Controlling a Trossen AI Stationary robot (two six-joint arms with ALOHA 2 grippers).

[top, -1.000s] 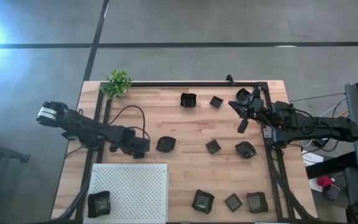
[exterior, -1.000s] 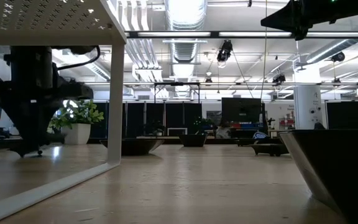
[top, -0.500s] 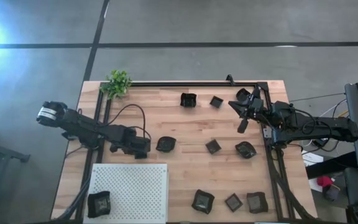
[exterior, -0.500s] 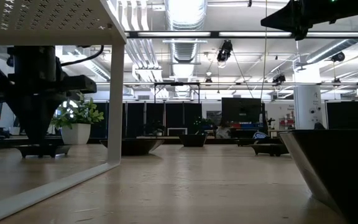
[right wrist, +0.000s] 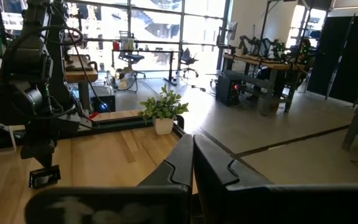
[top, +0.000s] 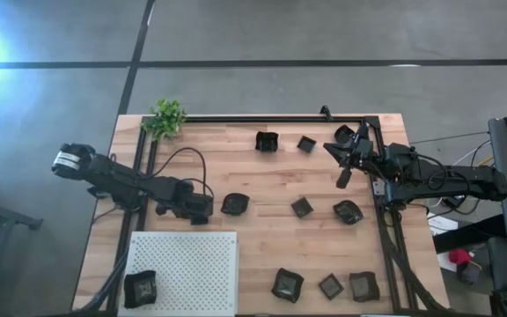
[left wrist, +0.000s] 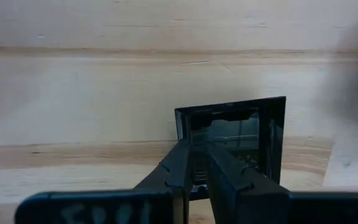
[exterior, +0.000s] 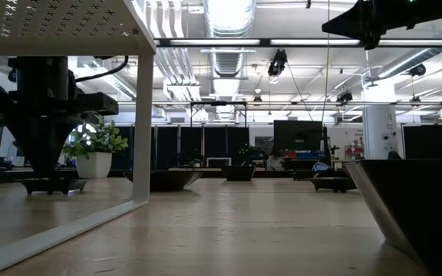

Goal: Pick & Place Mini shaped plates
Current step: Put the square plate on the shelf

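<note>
A small square black plate with a raised rim (left wrist: 235, 146) is being gripped by its near rim between the nearly closed fingers of the left end effector (left wrist: 194, 168), low over the light wooden bench (top: 262, 180), beside a dark rounded plate (top: 234, 204). Other small dark plates are lying scattered across the bench, one (top: 140, 288) on the white perforated board (top: 192, 269). The right end effector (top: 341, 167) is being held raised near the far right corner, fingers closed on nothing.
</note>
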